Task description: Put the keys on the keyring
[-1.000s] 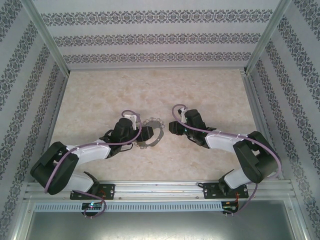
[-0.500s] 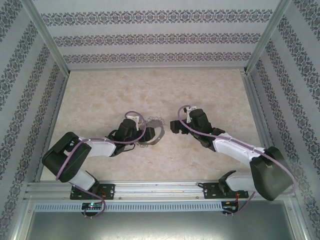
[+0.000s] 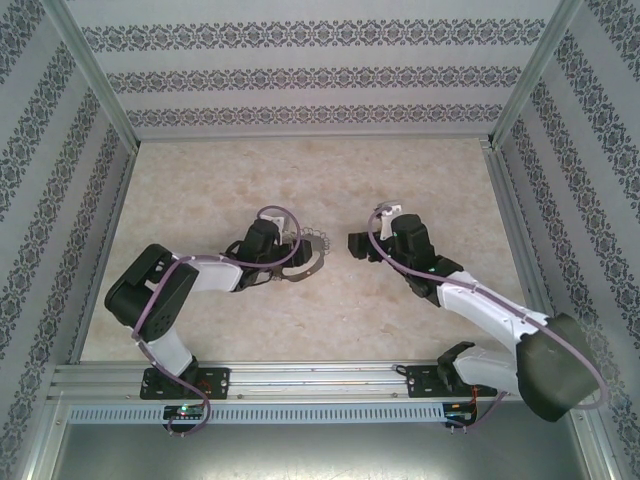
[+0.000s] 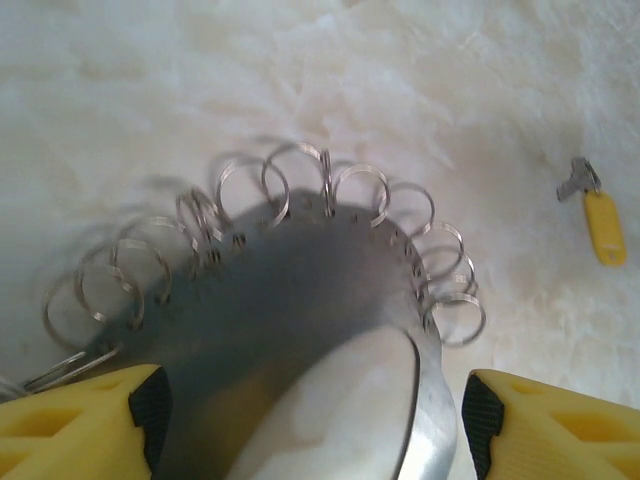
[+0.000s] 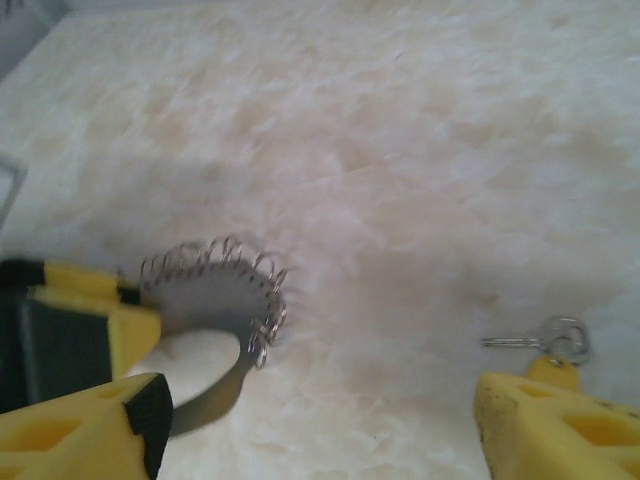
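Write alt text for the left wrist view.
A large grey keyring, fringed with small silvery split rings, sits between the two yellow fingertips of the left gripper. A tiny yellow-tagged key lies apart from it on the pale marbled table, at the right of the view.

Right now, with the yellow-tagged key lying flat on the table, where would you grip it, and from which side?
Take the key by its yellow tag, straight down from above, closing across its width. It lies flat, and the tag is broader than the thin shank, likely easier to pinch.
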Motion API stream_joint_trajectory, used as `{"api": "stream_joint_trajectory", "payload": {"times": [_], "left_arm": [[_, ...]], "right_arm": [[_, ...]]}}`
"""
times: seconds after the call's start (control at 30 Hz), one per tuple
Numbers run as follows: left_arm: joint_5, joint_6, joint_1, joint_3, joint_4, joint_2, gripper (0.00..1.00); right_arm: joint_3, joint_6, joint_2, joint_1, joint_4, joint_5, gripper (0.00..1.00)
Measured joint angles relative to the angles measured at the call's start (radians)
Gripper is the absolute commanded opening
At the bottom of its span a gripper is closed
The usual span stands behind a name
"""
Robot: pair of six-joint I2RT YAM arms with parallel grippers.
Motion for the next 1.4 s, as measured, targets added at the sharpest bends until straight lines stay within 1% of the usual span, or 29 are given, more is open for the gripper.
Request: {"api": "stream_joint_trajectory", "payload": {"times": [0.1,0.2,0.4,0.57,0.7,0.9,1.17,1.4], "left_arm": [[0.013,0.027,0.016,0.044,-0.018,0.005,0.79],[0.039,0.04,0.024,0.077,-0.023,-0.005,0.8],[0.111,0.017,0.024,0.074,-0.021,-0.121,0.82],[0.137,-0.023,0.024,0.04,-0.005,-0.241,0.83],[0.135,-0.036,0.024,0.012,-0.01,-0.314,0.83],[0.116,-0.035,0.024,-0.012,-0.026,-0.391,0.84],[0.109,-0.035,0.024,-0.024,-0.033,-0.406,0.85],[0.109,-0.035,0.024,-0.028,-0.043,-0.406,0.86]], "right_arm": [[0.0,0.012,0.095,0.0,0.022,-0.085,0.61],[0.0,0.037,0.183,0.004,0.049,-0.146,0.58],[0.002,0.087,0.29,0.051,0.111,-0.185,0.48],[0.021,0.139,0.393,0.06,0.161,-0.211,0.41],[0.037,0.182,0.458,0.059,0.206,-0.219,0.37],[0.056,0.246,0.531,0.057,0.287,-0.244,0.36],[0.085,0.299,0.588,0.037,0.355,-0.266,0.32],[0.107,0.318,0.622,0.031,0.382,-0.278,0.26]]}}
